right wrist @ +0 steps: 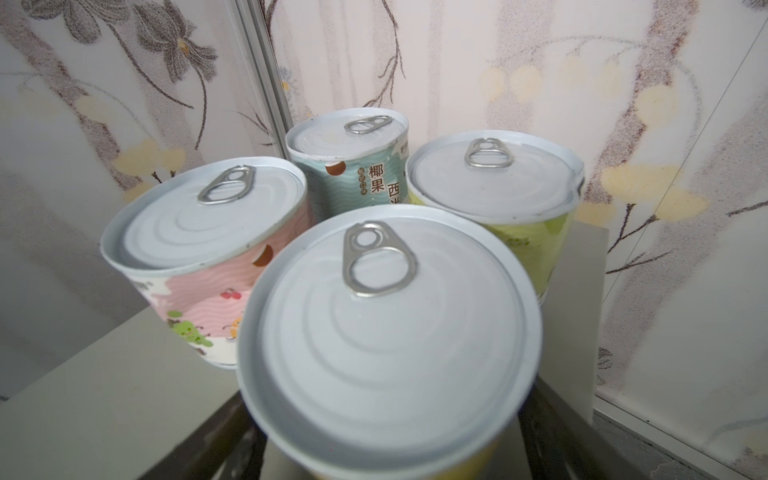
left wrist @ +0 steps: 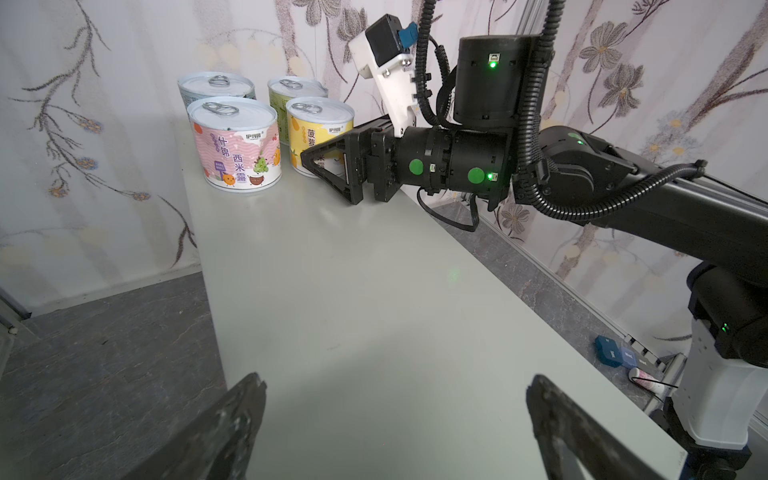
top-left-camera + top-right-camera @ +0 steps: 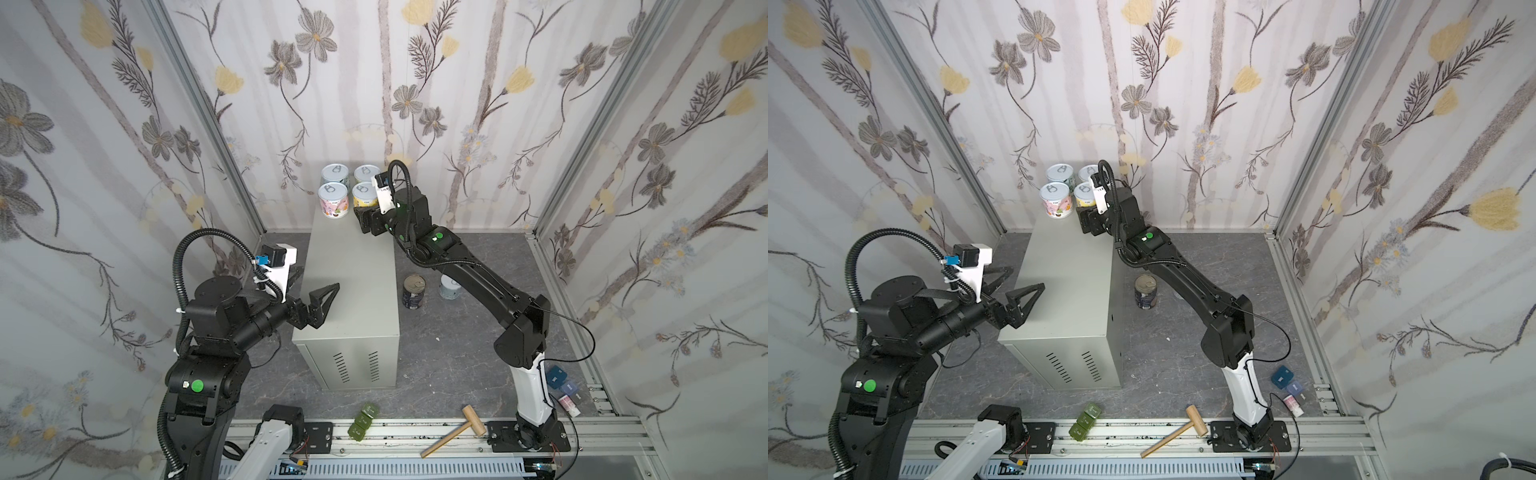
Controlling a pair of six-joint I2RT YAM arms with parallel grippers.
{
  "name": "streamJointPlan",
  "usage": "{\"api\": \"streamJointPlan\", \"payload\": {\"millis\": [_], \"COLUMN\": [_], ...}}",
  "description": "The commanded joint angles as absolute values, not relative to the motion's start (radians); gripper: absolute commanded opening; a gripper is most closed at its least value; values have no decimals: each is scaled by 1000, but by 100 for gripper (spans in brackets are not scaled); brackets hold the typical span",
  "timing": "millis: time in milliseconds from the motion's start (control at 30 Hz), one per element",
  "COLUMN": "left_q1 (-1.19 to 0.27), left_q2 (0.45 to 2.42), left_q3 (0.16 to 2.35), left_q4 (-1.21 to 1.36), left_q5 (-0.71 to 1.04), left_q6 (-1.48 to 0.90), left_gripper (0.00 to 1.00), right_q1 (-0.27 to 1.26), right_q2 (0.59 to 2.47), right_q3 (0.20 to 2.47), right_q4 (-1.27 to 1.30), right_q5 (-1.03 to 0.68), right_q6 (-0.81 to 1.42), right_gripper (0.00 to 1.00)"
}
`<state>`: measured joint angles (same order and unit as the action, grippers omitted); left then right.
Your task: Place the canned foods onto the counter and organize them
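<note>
Four short cans stand grouped at the far end of the counter [image 3: 349, 291]: pink [image 3: 332, 199], teal [image 3: 335, 174], green [image 3: 366, 172] and yellow [image 3: 365, 195]. My right gripper [image 1: 386, 415] is open around the yellow can [image 1: 386, 332], which rests on the counter; its fingers [image 2: 332, 170] flank the can with a small gap on each side. Over the counter's near-left edge, my left gripper [image 3: 320, 279] hovers wide open and empty. On the floor to the right of the counter are a tall navy can [image 3: 413, 291] and a pale short can [image 3: 449, 287], half hidden by the right arm.
Green blocks [image 3: 363, 419] and a wooden mallet [image 3: 453, 430] lie at the front rail. Small blue cases [image 3: 559, 378] sit by the right arm's base. Flowered walls close in on three sides, tight behind the cans.
</note>
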<state>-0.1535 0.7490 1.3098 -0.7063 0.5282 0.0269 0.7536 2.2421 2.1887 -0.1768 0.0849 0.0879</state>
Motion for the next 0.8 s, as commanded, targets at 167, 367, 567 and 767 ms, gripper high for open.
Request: {"api": "streamJointPlan", "payload": {"millis": [167, 367, 567, 767], "left_q1": [-153, -153, -153, -153], "left_q2": [755, 761, 756, 744], "left_q3": [1327, 1328, 1328, 1330], "left_q4": [-675, -678, -693, -711], "left_q5": [543, 545, 540, 535], "left_q6": [30, 25, 23, 17], "left_gripper": [100, 100, 100, 100], "right_q1": [755, 716, 639, 544], "right_q2": [2055, 1844, 1668, 1536], "right_q3": [1948, 1675, 1445, 1277], "right_q4": [-79, -11, 11, -48], "right_q5": [102, 121, 130, 168], "right_q6": [82, 126, 146, 207], "right_gripper": [100, 100, 100, 100]}}
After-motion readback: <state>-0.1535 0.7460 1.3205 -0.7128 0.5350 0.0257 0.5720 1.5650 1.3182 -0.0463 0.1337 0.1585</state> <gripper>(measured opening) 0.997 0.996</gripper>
